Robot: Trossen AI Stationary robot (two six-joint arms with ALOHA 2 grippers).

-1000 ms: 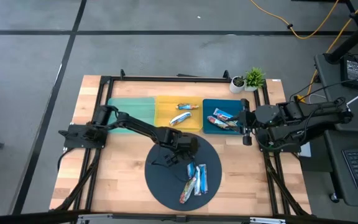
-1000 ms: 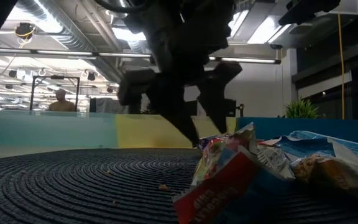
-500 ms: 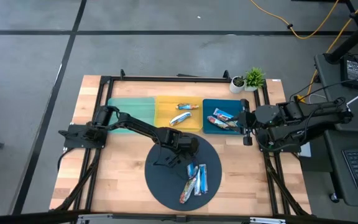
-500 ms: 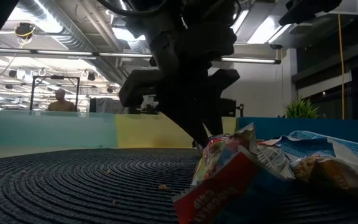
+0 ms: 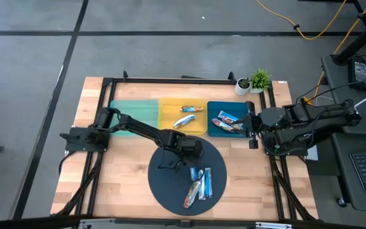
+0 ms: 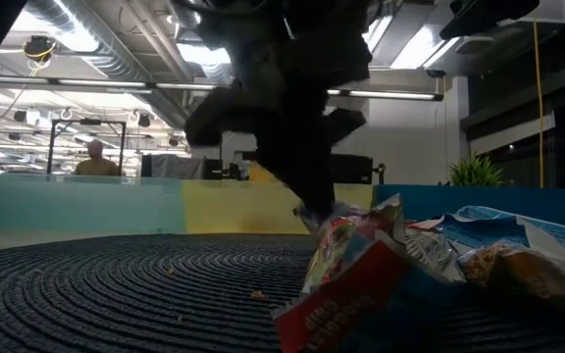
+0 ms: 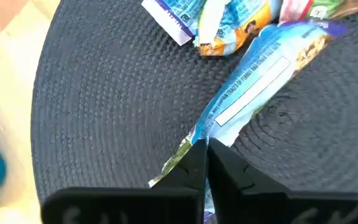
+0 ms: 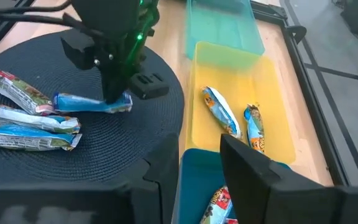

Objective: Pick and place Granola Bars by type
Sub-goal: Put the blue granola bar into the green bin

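Your left gripper sits low over the round dark woven mat, its two fingers pressed together on the end of a blue-wrapped granola bar; the bar lies flat on the mat, just beside the rest of the pile. From the right wrist view the same bar lies under the gripper, with a red-brown multicolour bar and two silver-white and blue bars just beside it. From above, this group of bars occupies the side of the mat nearer the right arm.

Three trays stand in a row beyond the mat: the teal tray shows no bars, the yellow tray holds two bars, and the blue tray holds further bars.

Your right gripper waits at the outer edge of the blue tray, its fingers spread apart and holding nothing.

A small potted plant stands at the table's far corner on the right arm's side
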